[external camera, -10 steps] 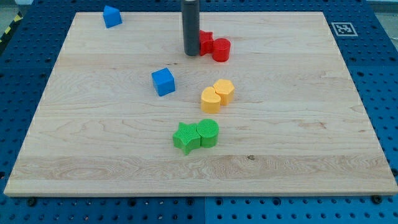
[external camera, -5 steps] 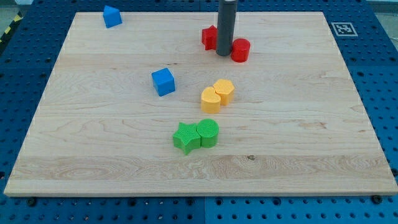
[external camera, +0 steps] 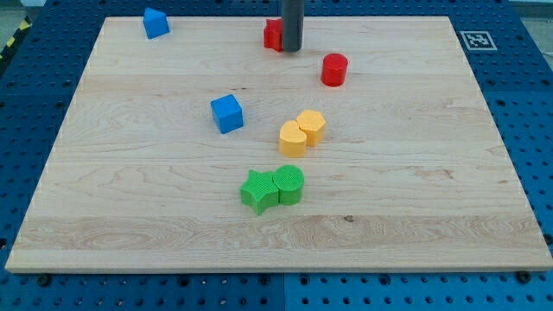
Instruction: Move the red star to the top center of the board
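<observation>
The red star (external camera: 273, 34) sits near the view's top centre of the wooden board (external camera: 130, 216), partly hidden behind my rod. My tip (external camera: 291, 49) touches the star's right side. A red cylinder (external camera: 334, 69) stands apart, below and to the right of my tip.
A blue block (external camera: 155, 22) is at the top left and a blue cube (external camera: 226, 113) left of centre. Two yellow blocks (external camera: 301, 132) touch each other at the centre. A green star (external camera: 257, 190) and a green cylinder (external camera: 289, 183) touch below them. A marker tag (external camera: 478, 40) is at the top right.
My tip went between the red star and the red cylinder, then moved up and left, pushing the star toward the top. The cylinder was left behind to the right.
</observation>
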Controlling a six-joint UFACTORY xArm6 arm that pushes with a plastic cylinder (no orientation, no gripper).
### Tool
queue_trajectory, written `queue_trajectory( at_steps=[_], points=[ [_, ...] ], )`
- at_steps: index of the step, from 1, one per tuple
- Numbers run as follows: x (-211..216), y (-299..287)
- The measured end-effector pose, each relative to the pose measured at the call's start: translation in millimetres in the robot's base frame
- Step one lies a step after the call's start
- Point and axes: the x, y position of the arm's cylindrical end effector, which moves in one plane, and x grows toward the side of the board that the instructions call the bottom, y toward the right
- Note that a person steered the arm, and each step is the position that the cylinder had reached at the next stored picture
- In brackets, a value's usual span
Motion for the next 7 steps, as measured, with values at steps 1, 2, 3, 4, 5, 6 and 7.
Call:
queue_trajectory(
  at_steps=[1, 2, 3, 4, 5, 6, 7],
  points=[
    [0, 0],
    [0, -4],
    [0, -15],
    [-3, -18],
    [-9, -18],
    [-10, -18],
    [-10, -18]
  ],
)
